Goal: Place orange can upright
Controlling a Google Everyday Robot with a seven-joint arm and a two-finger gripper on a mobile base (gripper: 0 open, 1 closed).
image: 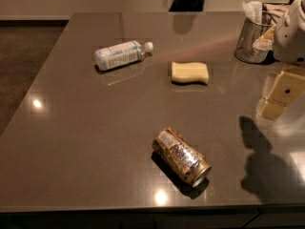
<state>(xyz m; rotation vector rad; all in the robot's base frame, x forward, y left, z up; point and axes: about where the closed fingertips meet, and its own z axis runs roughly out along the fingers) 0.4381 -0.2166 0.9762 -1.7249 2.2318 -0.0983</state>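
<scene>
We log the orange can [181, 156] on its side on the tabletop [86, 147], the end effector [279, 96] well to its right, seemingly empty; the two are apart.

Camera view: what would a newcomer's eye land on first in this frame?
First, the orange-brown and gold aluminium drink can, lying on its side near the front edge of the glossy grey table with its silver top toward the front right. Next, the robot's cream gripper, over the table's right side and apart from the can. Farther back lie a clear plastic bottle with white cap, also on its side, and a pale yellow sponge.
</scene>
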